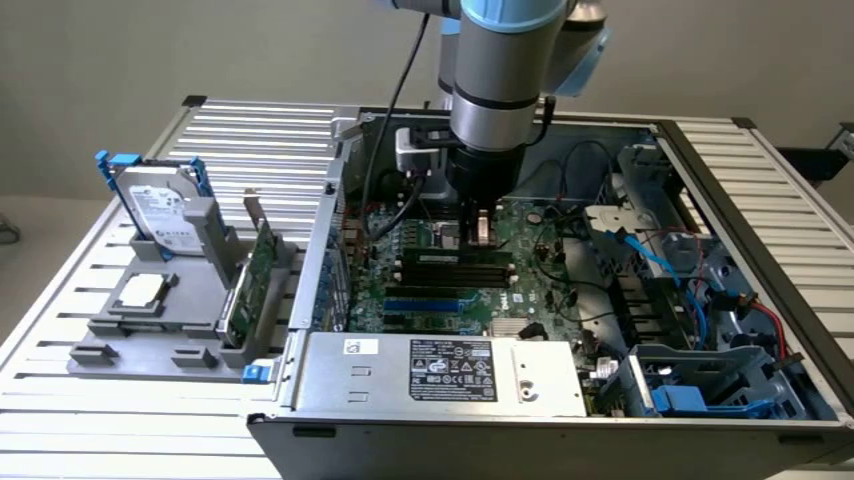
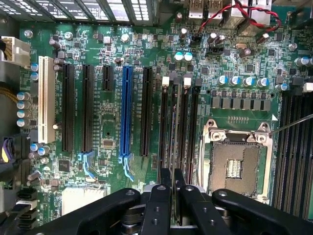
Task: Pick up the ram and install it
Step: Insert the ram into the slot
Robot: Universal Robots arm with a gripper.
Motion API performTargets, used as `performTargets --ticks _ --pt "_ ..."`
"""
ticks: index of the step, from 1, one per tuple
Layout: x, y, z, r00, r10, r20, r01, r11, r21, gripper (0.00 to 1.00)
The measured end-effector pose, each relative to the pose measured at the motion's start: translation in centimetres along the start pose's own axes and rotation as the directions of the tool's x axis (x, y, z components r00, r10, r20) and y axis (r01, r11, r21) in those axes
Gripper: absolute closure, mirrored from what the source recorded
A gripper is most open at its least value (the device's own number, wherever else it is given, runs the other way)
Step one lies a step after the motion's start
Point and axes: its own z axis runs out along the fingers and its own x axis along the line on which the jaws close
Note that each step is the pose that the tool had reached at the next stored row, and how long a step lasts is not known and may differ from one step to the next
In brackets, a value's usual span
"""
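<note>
**Ram (image 1: 483,230) pinched in gripper (image 2: 172,175), over the memory slots (image 2: 188,127)**

- Table (image 1: 254,130): slatted metal, carries everything.
- Computer case (image 1: 761,230): side panel off. It covers the table from about the middle to the edge on the exterior view's right.
- Arm (image 1: 501,70): vertical, wrist inside the case.
- Motherboard (image 1: 427,300): flat on the case floor.
- Power supply (image 1: 441,370): along the case's near edge.
- Grey fixture (image 1: 147,320): on the table near the edge on the exterior view's left, just beside the case wall.
  - Hard drive (image 1: 160,210): upright at the fixture's far end.
  - Expansion card (image 1: 256,275): standing on edge along the fixture's case side.
  - Processor chip (image 1: 140,292): flat in a pocket near the fixture's middle.
- Gripper: above the middle of the motherboard. The black memory slots under it run between the long expansion slots, one of them the blue slot (image 2: 126,112), and the open CPU socket (image 2: 237,164).
- Fingers (image 2: 159,196): nearly together, only a slim gap, clamped on the ram.
- Ram: held on its long edge, seen edge-on in the wrist view as a thin dark strip in line with the slots. Cannot tell whether its lower edge touches a slot.
</note>
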Motion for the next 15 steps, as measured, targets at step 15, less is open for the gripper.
performTargets --ticks 15 --pt "0.3 0.12 0.3 1.0 -0.006 -0.0004 0.006 1.0 0.0055 0.86"
